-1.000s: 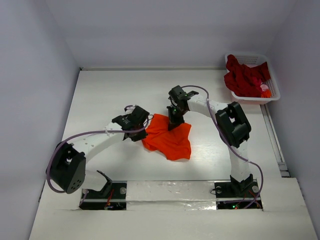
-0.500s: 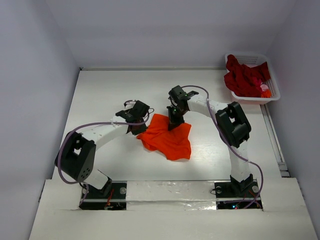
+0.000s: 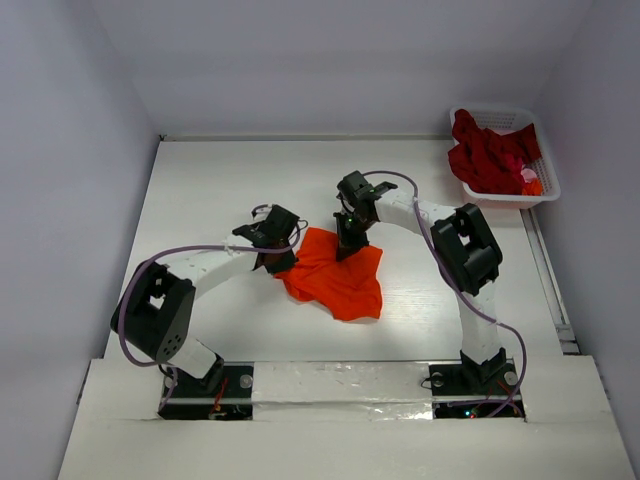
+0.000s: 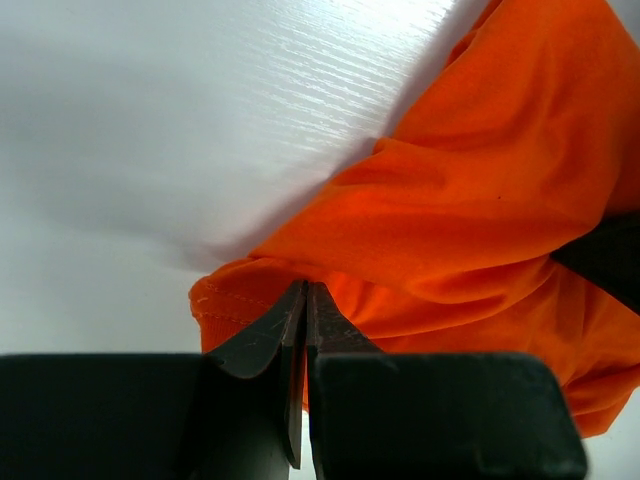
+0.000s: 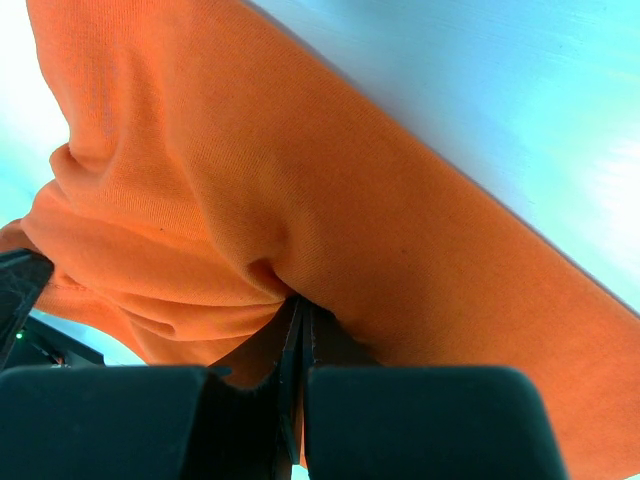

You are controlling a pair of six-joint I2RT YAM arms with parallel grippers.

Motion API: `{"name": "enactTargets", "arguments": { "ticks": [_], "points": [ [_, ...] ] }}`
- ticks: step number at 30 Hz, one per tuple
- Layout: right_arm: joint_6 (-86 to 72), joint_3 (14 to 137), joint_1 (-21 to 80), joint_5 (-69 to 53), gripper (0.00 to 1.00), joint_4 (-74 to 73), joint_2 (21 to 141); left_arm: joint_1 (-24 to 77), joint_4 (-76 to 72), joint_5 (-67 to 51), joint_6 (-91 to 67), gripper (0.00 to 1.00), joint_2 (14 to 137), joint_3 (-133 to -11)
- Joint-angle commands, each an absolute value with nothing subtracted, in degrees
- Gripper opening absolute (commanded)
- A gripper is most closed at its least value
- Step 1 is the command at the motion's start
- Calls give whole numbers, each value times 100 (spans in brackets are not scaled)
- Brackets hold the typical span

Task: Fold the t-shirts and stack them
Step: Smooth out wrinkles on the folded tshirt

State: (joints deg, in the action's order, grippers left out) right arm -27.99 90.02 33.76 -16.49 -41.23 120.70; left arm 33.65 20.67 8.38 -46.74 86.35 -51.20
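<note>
Orange t-shirt (image 3: 340,280) crumpled mid-table (image 3: 200,190), pinched from two sides.
A white basket (image 3: 548,188) at the far right holds a heap of red t-shirts (image 3: 490,155). The left claw (image 3: 274,262) is closed on the orange shirt's left hem, and the right claw (image 3: 345,250) is closed on its middle.

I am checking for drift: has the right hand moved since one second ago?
No. The right hand stays at the same place relative to the white basket, shut on the orange t-shirt.
</note>
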Motion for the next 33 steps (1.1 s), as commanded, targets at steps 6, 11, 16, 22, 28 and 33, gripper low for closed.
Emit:
{"name": "enactTargets", "arguments": {
  "ticks": [6, 11, 16, 22, 28, 33],
  "points": [
    [-2663, 9053, 3331, -1380, 0, -4078, 12050, 3349, 2153, 405, -4483, 0, 9034, -5045],
    [-2681, 9053, 3331, -1397, 0, -4096, 12015, 3349, 2399, 369, -4377, 0, 9316, -4948],
    [-2742, 9079, 3331, -1397, 0, -4113, 11962, 3349, 2478, 404, -4377, 0, 9273, -4738],
    [-2847, 9132, 3279, -1371, 0, -4122, 11997, 3349, 2654, 483, -4438, 0, 9044, -4465],
    [-2988, 9141, 3059, -1547, 0, -4052, 12172, 3349, 2777, 483, -4491, 0, 8719, -4245],
    [-2971, 9325, 2944, -1529, 0, -4096, 12287, 3349, 2830, 431, -4509, 0, 8535, -4087]
  ]
}}
